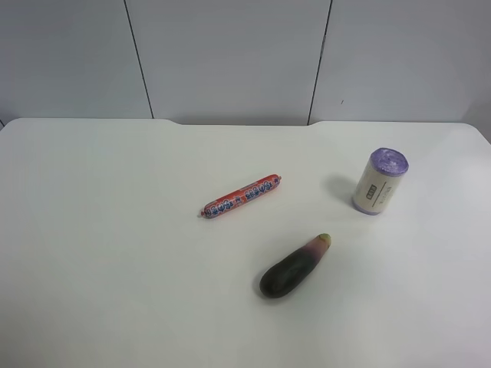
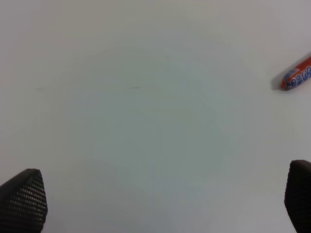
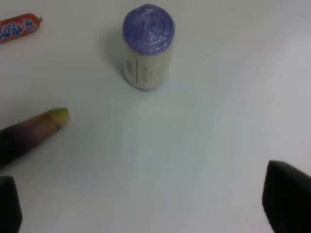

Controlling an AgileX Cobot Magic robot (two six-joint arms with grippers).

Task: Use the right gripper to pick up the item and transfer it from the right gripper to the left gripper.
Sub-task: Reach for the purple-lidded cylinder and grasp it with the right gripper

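Observation:
The item (image 1: 380, 181), a short fat roll with a purple top and a cream wrap with a small dark label, stands upright on the white table (image 1: 115, 230) at the right of the exterior high view. It also shows in the right wrist view (image 3: 147, 46), some way ahead of my right gripper (image 3: 146, 206), whose black fingertips (image 3: 286, 199) stand wide apart, open and empty. My left gripper (image 2: 160, 204) is open and empty over bare table, its fingertips (image 2: 22, 199) far apart. Neither arm shows in the exterior high view.
A red sausage stick (image 1: 242, 196) lies near the middle of the table; its end shows in the left wrist view (image 2: 297, 76) and the right wrist view (image 3: 18, 26). A dark purple aubergine (image 1: 294, 265) lies nearer the front; its green-tipped end shows in the right wrist view (image 3: 34, 128).

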